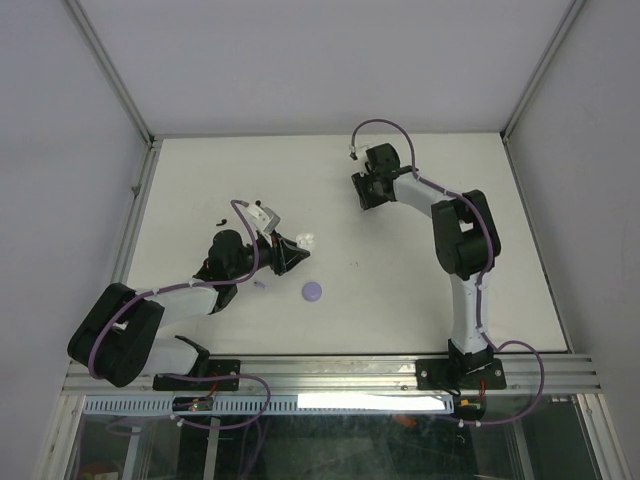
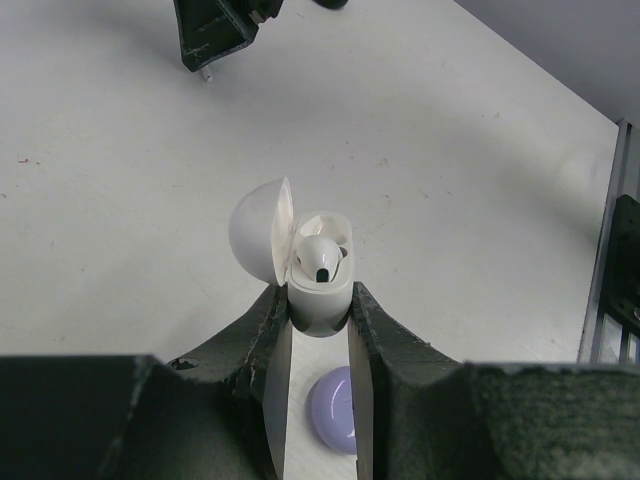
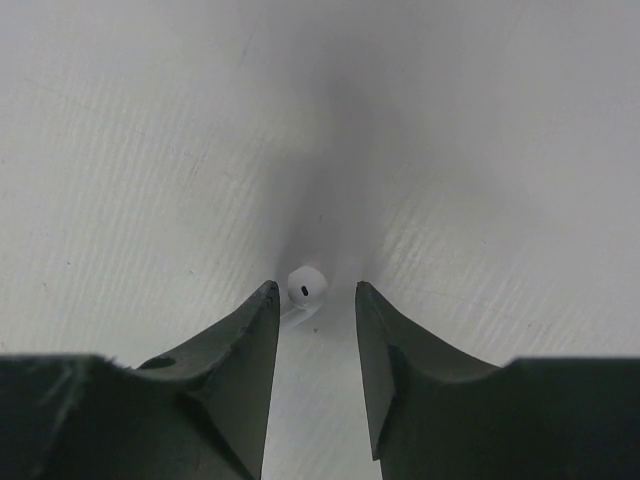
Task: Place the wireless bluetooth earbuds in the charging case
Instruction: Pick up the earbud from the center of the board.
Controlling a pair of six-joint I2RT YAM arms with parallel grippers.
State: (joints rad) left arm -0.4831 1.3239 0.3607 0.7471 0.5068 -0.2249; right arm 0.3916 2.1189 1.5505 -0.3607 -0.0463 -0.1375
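Note:
My left gripper [image 2: 320,297] is shut on the base of a white charging case [image 2: 320,312], held well above the table. The case lid [image 2: 256,234] stands open to the left. One white earbud [image 2: 321,258] sits in the case. In the top view this gripper [image 1: 296,248] is left of centre with the case [image 1: 306,240] at its tip. My right gripper [image 3: 317,290] points down at the table at the back [image 1: 367,193]. Its jaws are open around a second white earbud [image 3: 306,285], which lies on the table close to the left fingertip.
A round lavender case [image 1: 314,291] lies closed on the table below the left gripper, and shows between its fingers [image 2: 336,405]. A tiny lavender piece [image 1: 260,284] lies beside the left arm. Small black pieces [image 1: 219,219] lie at the back left.

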